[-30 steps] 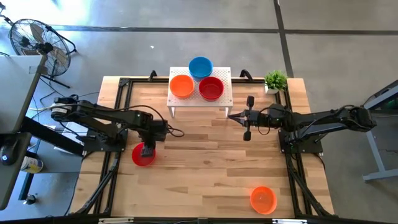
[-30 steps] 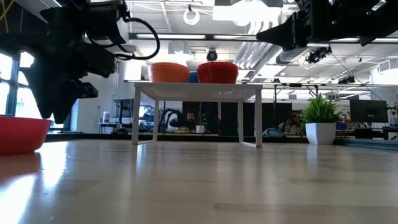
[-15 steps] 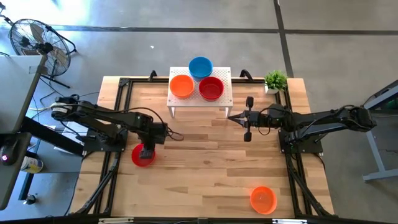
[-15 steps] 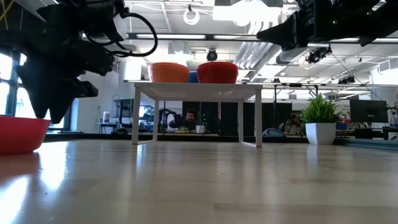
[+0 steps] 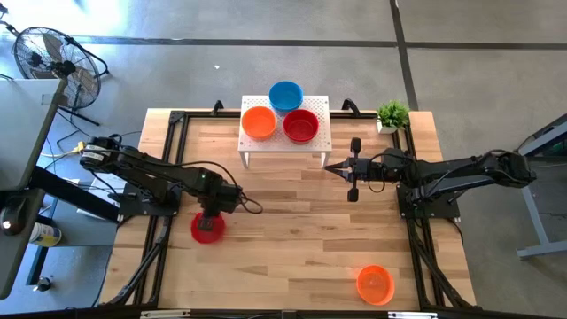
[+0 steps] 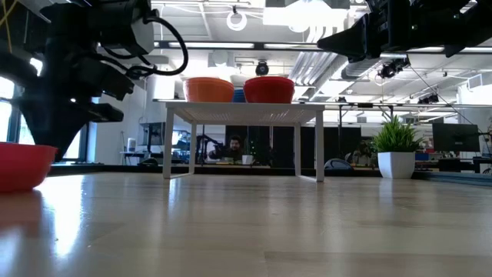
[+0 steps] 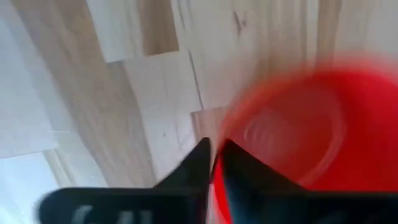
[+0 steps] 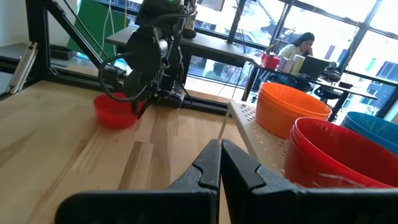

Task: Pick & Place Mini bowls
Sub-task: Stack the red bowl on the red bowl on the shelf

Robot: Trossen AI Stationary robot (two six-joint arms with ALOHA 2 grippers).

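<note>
A red mini bowl [image 5: 208,229] stands upright on the wooden table near its left edge, and my left gripper [image 5: 211,216] is shut on it from above. The same bowl shows in the low view [image 6: 23,165] and in the left wrist view [image 7: 311,124]. My right gripper [image 5: 330,166] hangs level and shut in the air, just in front of the white stand [image 5: 319,137], touching nothing. On the stand sit an orange bowl [image 5: 260,122], a red bowl [image 5: 301,126] and a blue bowl [image 5: 285,95]. Another orange bowl [image 5: 375,283] rests on the table at the near right. My left gripper has the red bowl's rim [image 7: 219,186] on the bowl's far side. One finger [image 7: 196,165] is outside the wall and the other [image 7: 249,171] inside the hollow. The fingers point down from above. The bowl's base rests on the table.
A small green plant [image 5: 392,115] in a white pot stands at the far right corner. Black frame rails [image 5: 173,151] run along the table's left and right sides. Bare wood [image 5: 292,239] lies between the two arms. A fan [image 5: 49,58] stands on the floor beyond the table.
My left gripper has moved a little toward the table's near edge, sunk slightly and shut on the red bowl's rim. The bowl has slid a short way toward the near edge with it, still on the table.
</note>
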